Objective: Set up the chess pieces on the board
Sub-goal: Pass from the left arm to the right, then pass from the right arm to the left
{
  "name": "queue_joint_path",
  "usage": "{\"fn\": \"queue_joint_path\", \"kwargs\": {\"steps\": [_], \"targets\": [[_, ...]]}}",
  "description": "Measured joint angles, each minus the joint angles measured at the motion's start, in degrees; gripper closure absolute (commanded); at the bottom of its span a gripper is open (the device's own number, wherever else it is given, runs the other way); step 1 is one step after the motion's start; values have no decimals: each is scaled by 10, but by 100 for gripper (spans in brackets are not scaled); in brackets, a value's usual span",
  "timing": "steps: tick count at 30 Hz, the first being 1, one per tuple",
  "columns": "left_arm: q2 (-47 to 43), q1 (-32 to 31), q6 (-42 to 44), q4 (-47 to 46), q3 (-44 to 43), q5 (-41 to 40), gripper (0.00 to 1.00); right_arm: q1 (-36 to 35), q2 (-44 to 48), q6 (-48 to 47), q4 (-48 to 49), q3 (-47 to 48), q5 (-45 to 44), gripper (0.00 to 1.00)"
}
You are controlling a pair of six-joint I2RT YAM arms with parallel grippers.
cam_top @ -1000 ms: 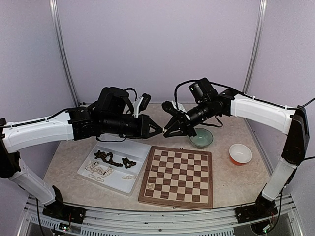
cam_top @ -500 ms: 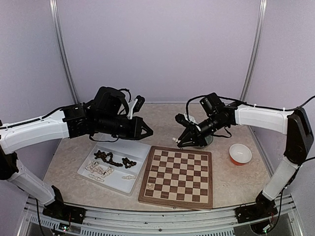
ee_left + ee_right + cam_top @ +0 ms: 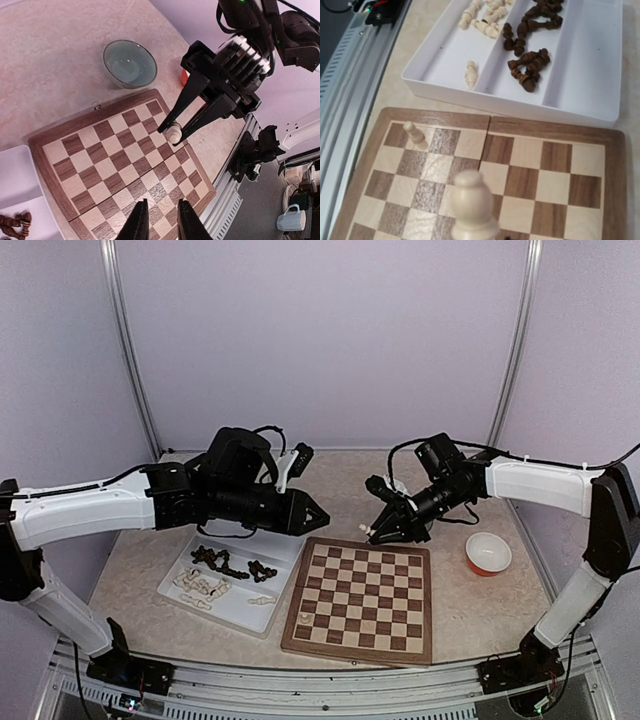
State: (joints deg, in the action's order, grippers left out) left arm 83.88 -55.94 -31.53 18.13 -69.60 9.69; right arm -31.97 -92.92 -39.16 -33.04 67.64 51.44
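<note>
Moved: right arm has come lower, still in mid-air, over the far side of the board (image 3: 360, 595), carrying its white piece (image 3: 173, 134). Left arm has swung in toward the board too.
White piece: pinched tight between the right fingers (image 3: 177, 107), over the squares by the board's far edge, right half. It's still well above the board, the base not on the wood yet.
Long axis: tipped well over, head toward the left arm.
Way to go: pretty much straight down from the fingertips, so I'd guess a turn upright, a lower and a release is what's left for this one.
Right arm pose: stretched long across the bench (image 3: 130, 575), wrist tipped down.
Left fingers (image 3: 139, 225): parted a little, nothing between them, up in the air on the board's left side near the tray (image 3: 580, 75).
Nearer arm: right for this spot, left for the tray.
Other stuff: one white pawn (image 3: 413, 134) stands near the board's near-left corner. The loose pieces (image 3: 225, 565) lie in the tray. Green bowl (image 3: 130, 64) and orange bowl (image 3: 488, 553) sit off to the right.
</note>
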Motion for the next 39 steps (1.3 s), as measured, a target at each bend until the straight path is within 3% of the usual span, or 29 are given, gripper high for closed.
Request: {"fn": "queue_joint_path", "kwargs": {"steps": [3, 10, 15, 32, 34, 37, 39], "targets": [[41, -16, 4, -25, -4, 9, 80, 0, 0, 0, -3, 0, 5, 100], [111, -43, 11, -36, -7, 19, 56, 0, 2, -4, -5, -12, 7, 100], [117, -45, 5, -73, -15, 19, 55, 0, 2, -10, -13, -14, 16, 100], [182, -33, -19, -139, -54, 63, 84, -5, 2, -22, -32, -14, 30, 100], [182, -33, -19, -138, -55, 67, 88, -5, 2, -22, -33, -14, 30, 89], [182, -32, -17, -136, -55, 68, 90, -5, 2, -22, -35, -14, 30, 58], [182, -33, -14, -130, -55, 67, 90, -2, 2, -19, -38, -14, 31, 49]]}}
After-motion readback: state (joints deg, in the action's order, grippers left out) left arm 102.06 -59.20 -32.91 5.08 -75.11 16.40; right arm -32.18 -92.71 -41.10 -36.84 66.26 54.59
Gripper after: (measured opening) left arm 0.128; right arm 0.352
